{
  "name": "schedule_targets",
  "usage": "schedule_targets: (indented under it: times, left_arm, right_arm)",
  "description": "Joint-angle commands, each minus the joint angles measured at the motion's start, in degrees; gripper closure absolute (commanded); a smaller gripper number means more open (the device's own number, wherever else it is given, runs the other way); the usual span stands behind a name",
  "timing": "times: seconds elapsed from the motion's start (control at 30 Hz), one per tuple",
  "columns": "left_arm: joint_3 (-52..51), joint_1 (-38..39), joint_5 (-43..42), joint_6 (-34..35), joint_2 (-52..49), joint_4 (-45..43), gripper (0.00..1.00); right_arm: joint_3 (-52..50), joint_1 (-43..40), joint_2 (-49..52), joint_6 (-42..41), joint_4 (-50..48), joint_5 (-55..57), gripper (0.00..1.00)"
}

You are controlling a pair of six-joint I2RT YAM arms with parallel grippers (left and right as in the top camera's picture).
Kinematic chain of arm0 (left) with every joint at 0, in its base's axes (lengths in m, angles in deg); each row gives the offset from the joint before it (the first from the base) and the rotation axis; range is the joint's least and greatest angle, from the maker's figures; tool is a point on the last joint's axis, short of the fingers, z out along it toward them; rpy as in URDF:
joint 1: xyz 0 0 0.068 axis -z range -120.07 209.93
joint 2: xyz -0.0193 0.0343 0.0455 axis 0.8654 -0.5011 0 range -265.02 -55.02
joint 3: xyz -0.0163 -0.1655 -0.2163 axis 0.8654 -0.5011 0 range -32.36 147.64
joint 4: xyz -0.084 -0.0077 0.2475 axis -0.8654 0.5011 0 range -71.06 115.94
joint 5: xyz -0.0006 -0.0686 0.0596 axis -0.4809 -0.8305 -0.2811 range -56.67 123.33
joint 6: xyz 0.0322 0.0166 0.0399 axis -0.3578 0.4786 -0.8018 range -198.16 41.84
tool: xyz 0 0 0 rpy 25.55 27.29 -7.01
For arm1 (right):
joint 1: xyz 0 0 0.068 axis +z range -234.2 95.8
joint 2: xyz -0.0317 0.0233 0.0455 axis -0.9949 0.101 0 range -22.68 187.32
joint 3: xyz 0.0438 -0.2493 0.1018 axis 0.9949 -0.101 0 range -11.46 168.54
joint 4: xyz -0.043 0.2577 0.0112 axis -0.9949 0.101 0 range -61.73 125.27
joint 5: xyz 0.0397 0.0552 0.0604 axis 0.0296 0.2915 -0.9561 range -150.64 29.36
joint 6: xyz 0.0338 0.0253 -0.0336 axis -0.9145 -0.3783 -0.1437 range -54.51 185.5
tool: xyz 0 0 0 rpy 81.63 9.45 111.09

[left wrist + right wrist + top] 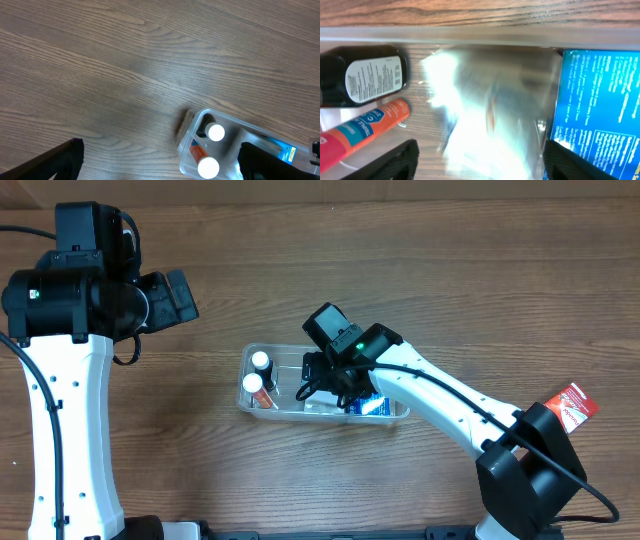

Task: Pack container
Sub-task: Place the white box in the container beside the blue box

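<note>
The container [244, 385] sits on the tabletop [400, 260] just below centre of the overhead frame. My right hand [480, 162] hovers inside it, spread wide, gripping nothing; my left hand [165, 167] is likewise spread, empty. The container looks light, thin-walled, slippery; I'd pinch its rim.

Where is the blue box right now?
In the overhead view the blue box lies inside the container, at its right end, by the right gripper, opposite the two white-capped bottles.
</note>
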Motion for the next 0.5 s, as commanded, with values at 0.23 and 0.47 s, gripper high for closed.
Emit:
schedule_targets:
  times: [0.23, 0.47]
  left_arm:
    - [0.8, -0.1, -0.4, -1.1, -0.3, 0.0, 0.00]
    - [0.8, -0.1, -0.4, -1.1, -0.3, 0.0, 0.00]
  right_arm:
    - [0.2, -0.2, -0.9, 0.3, 0.7, 7.2, 0.11]
    - [12.2, -14.5, -10.6, 2.5, 12.8, 18.5, 0.06]
